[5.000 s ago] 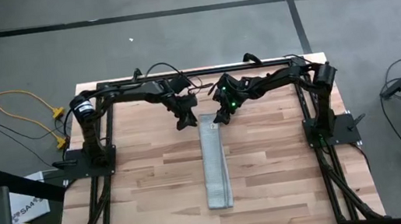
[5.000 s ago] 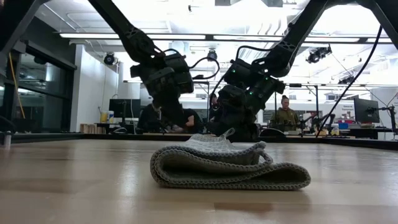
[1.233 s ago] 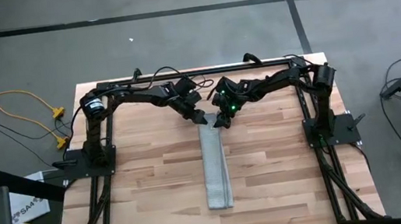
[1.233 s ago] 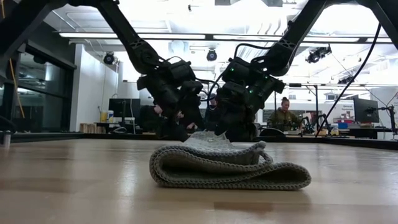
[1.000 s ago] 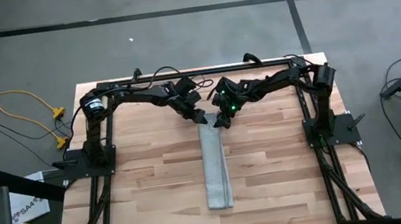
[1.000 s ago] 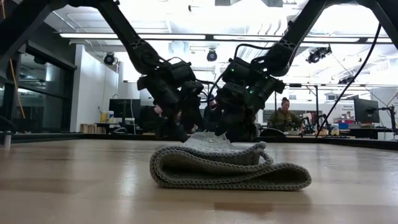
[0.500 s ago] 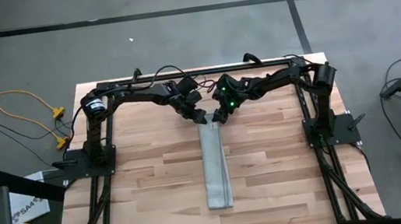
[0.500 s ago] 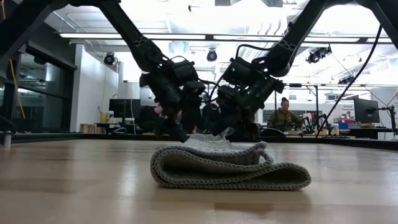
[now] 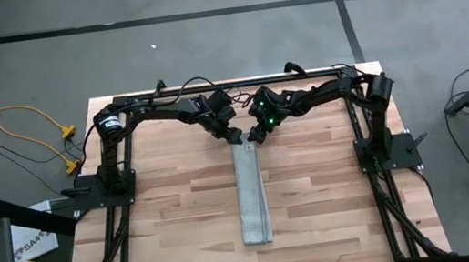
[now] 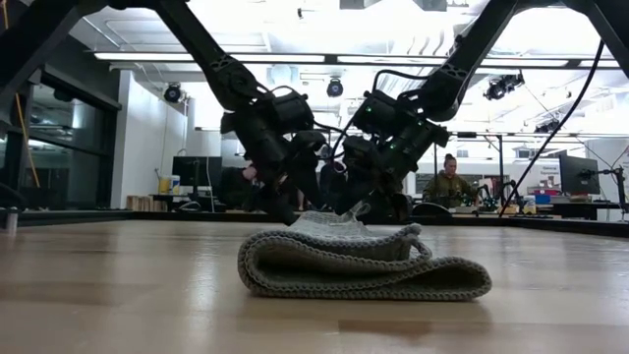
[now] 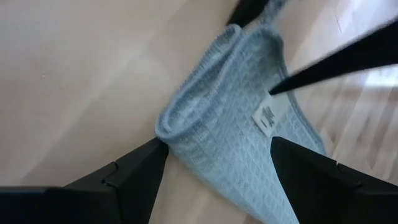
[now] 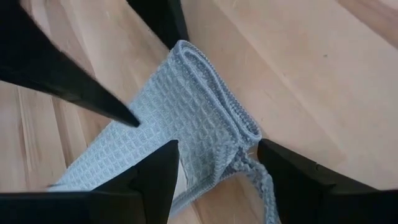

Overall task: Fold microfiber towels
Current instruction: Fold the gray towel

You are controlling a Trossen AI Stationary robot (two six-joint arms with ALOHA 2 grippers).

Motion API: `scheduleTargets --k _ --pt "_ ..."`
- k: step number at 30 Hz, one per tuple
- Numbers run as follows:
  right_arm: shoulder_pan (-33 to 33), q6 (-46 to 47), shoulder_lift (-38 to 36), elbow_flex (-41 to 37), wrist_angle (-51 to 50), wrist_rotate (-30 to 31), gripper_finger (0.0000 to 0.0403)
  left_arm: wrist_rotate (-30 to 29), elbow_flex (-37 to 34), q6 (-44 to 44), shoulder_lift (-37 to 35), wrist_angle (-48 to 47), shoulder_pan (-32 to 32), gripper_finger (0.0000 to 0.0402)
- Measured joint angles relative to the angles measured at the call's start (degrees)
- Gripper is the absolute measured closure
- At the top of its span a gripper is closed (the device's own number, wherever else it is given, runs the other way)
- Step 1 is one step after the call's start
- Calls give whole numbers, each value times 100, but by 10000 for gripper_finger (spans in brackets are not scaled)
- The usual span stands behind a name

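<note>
Both arms low over towel (image 9: 252, 193) end

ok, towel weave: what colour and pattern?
Light grey-blue with a fine waffle-grid texture; the towel shows it best in the right wrist view.

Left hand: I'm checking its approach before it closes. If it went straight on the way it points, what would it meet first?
Most likely the towel: the open left hand straddles its far end, with the table underneath.

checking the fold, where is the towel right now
In the high view the towel lies folded into a long narrow strip down the middle of the table, its far end between the open left gripper and right gripper.
</note>
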Motion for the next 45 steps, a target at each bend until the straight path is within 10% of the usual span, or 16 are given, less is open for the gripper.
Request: scheduleTargets --k 30,45 --pt "1 0 9 -1 -24 -296 192 -30 -2 86 15 133 24 170" --pt "-10 0 9 -1 -18 -307 341 14 -7 113 17 30 16 239"
